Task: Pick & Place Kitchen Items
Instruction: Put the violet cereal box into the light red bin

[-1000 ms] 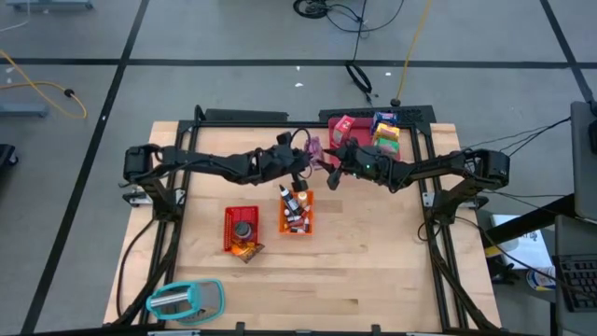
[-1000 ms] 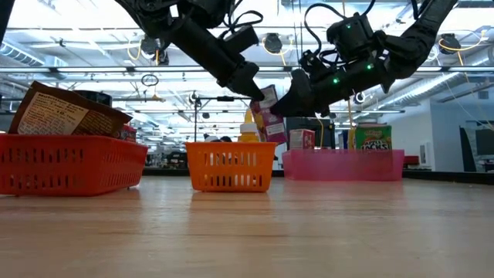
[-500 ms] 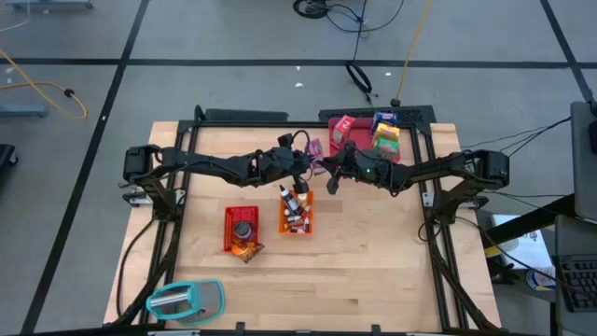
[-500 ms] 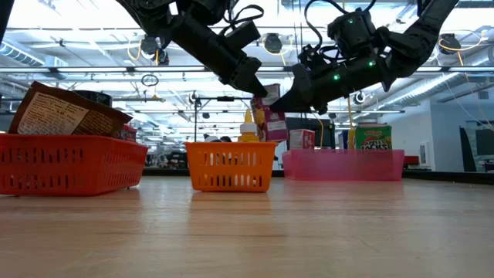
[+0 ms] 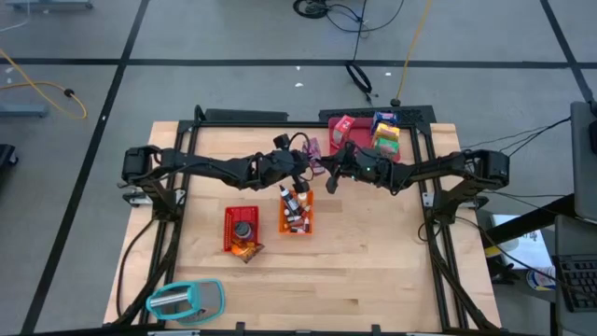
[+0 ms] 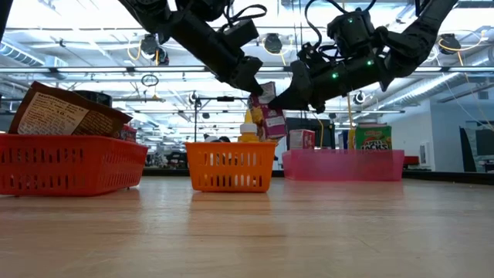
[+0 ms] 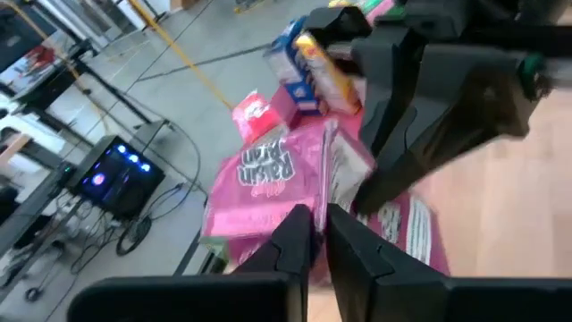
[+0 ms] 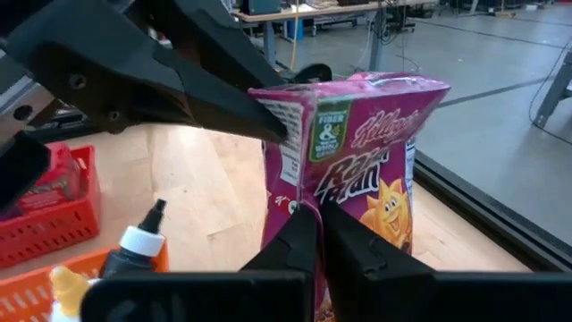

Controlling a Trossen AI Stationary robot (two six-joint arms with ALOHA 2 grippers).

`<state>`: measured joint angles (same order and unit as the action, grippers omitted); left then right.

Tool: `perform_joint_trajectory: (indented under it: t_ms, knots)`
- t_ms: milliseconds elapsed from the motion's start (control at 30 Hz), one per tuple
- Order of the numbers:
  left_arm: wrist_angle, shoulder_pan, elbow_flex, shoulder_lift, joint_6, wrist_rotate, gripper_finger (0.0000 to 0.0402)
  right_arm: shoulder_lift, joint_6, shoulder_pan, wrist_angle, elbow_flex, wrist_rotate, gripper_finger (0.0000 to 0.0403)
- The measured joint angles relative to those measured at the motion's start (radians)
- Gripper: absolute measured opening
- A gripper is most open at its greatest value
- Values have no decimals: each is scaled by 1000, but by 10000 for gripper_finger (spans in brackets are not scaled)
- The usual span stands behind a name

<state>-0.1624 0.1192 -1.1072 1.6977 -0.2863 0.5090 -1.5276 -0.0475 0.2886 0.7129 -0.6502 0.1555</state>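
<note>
claws meet mid-air above the table [image 5: 373, 252]: left claw [image 5: 309, 166] and right claw [image 5: 328, 174] both clenched on the pink cereal carton [image 6: 268, 112], hanging over bare table beyond the orange bin [image 6: 231, 165], off its 12 o'clock side.

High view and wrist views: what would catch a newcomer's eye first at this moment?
Both arms meet in mid-air above the table, behind the orange bin: the left gripper and the right gripper are each shut on one pink raisin bran carton, held between them. Behind, at the table's far edge, a pink tray carries more cartons, and a red bin sits left of the orange one.
</note>
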Motion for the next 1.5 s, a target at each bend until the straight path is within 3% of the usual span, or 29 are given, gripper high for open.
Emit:
perform_joint_trajectory:
  t_ms: [267, 467, 600, 767, 933, 1067, 1200, 1500]
  knots:
    - [104, -4, -1, -87, -4, 91, 81, 1, -5, 27, -44, 2, 7, 1]
    - [271, -3, 2, -174, 68, 96, 86, 33, -8, 32, -43, 3, 8, 1]
    - [363, -4, 1, -198, 108, 94, 86, 126, 17, 31, -117, 4, 17, 1]
    - [433, -8, 2, -202, 159, 96, 86, 274, 35, 22, -303, 3, 103, 1]
    - [422, -29, 2, -202, 158, 94, 86, 400, 47, -5, -457, 6, 203, 1]
    - [421, -46, 2, -201, 161, 95, 86, 489, 48, -17, -474, 56, 293, 1]
    - [418, -64, 2, -201, 161, 95, 86, 555, 17, -16, -360, 172, 373, 1]
    - [367, -87, 1, -201, 157, 94, 86, 541, 23, 18, 147, 435, 448, 0]
